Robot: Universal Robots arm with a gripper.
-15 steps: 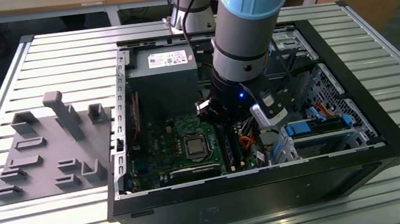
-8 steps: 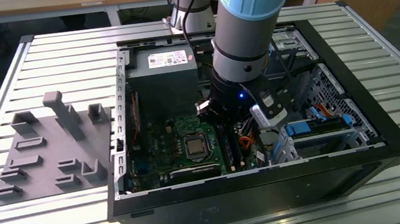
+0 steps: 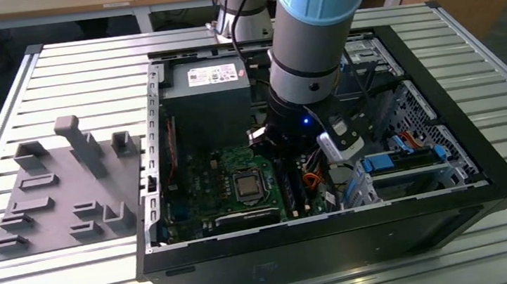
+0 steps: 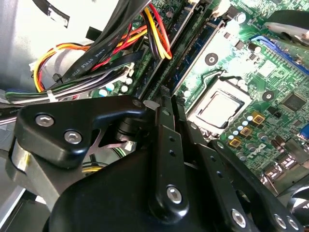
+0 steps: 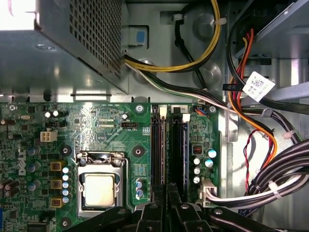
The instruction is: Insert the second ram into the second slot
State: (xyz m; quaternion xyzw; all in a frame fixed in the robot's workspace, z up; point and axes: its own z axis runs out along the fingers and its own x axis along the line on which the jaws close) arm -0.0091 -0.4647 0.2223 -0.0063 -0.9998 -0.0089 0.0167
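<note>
- The open case [image 3: 482,160] is lying on the counter [image 3: 58,78], and the arm is reaching down into it.
- The gripper [image 5: 166,208] is hanging just over the two slots [image 5: 177,145] beside the processor. The jaws are mostly closed, but I cannot tell if they are gripping.
- I cannot tell where the ram is, between the jaws or in a slot.
- I am judging the ram light, stiff and fragile, best gripped by its long edges, away from the contacts.
</note>
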